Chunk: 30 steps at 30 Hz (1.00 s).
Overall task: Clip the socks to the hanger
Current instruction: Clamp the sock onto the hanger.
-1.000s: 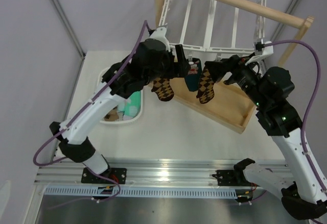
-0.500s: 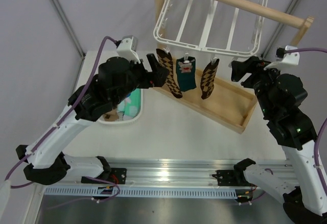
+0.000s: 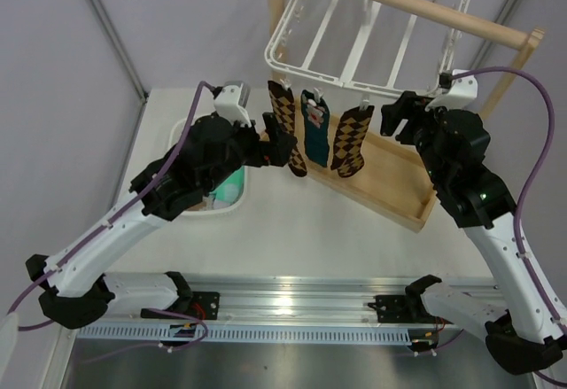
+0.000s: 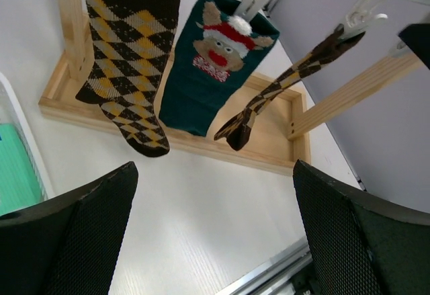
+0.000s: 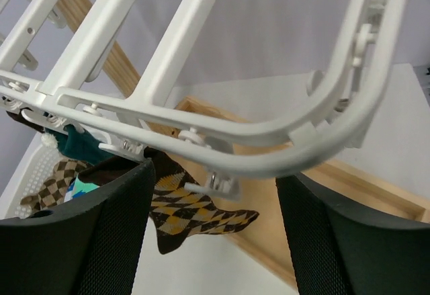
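Note:
The white grid hanger [image 3: 363,35] hangs from the wooden rod with three socks clipped along its near edge. These are a brown argyle sock [image 3: 285,128], a dark teal sock [image 3: 315,136] and a second argyle sock [image 3: 350,141]. My left gripper [image 3: 282,141] is open just left of the first argyle sock and holds nothing. In the left wrist view the argyle sock [image 4: 131,73], the teal sock [image 4: 208,66] and the edge-on argyle sock [image 4: 282,90] hang ahead of the open left gripper [image 4: 215,234]. My right gripper [image 3: 399,114] is open and empty, right of the socks. It sits under the hanger's corner [image 5: 222,134], facing an argyle sock [image 5: 195,214].
The wooden stand's tray base [image 3: 399,185] lies under the socks, and its rod [image 3: 416,3] crosses above. A white mesh basket [image 3: 217,190] on the left holds mint green socks [image 3: 232,181]. A free clip [image 5: 222,186] dangles between the right fingers.
Both grippers let go at the hanger and drew back, leaving the socks hanging from their clips. The left jaws opened wider. Both arms have since edged back toward the socks.

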Each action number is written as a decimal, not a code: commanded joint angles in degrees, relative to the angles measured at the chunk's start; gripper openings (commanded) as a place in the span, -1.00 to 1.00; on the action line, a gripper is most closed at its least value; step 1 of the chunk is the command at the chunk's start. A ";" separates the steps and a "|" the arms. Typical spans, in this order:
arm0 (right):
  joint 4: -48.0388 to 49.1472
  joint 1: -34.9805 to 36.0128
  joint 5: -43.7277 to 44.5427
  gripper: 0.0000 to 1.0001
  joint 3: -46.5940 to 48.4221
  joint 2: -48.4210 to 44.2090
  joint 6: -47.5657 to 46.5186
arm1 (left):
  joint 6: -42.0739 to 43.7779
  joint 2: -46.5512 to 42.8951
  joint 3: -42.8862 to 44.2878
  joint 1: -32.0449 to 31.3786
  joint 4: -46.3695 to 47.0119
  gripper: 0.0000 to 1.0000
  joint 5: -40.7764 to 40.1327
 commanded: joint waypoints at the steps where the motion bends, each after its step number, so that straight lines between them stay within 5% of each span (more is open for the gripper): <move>1: 5.36 0.18 -2.55 0.50 0.17 0.92 -0.16 | 1.83 -2.82 -2.10 -0.40 5.56 0.99 3.00; 17: 7.03 0.97 -13.72 0.35 0.78 2.24 3.35 | 9.03 -3.09 -10.90 -2.15 25.77 0.99 11.61; 30: 7.82 8.17 -11.79 0.30 2.10 4.18 3.62 | 13.43 1.05 -11.41 -4.44 32.19 0.99 10.12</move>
